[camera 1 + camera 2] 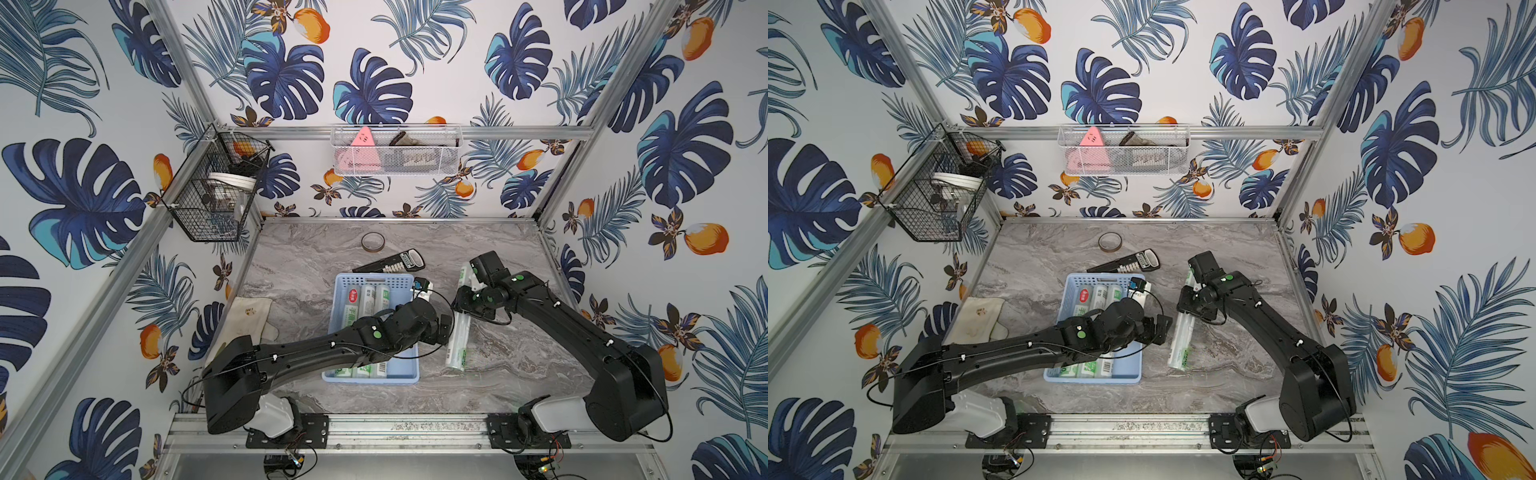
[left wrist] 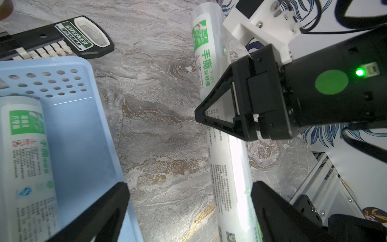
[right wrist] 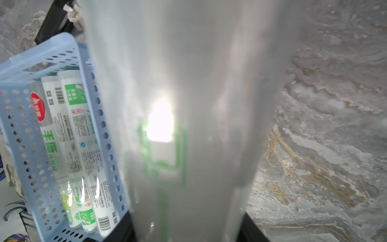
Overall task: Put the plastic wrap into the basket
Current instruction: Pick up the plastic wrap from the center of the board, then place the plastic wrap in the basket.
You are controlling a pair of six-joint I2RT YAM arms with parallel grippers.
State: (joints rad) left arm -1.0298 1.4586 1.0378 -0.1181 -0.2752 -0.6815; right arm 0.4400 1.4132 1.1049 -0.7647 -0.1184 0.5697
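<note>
Basket (image 1: 374, 280): light blue, dotted with round holes. Rolls (image 1: 368, 299): white and green print, one red logo noted. Table (image 1: 311, 257): grey marbling, veined gold-brown. Walls (image 1: 436, 83): white, printed with navy and teal leaves, orange fruit. Arms (image 1: 316, 353): black, marked with green dots.

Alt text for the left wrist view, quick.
The right gripper is shut on a long white-and-green plastic wrap roll outside the light-blue perforated plastic basket, which holds another roll. The left gripper hangs open over the grey marble table.
</note>
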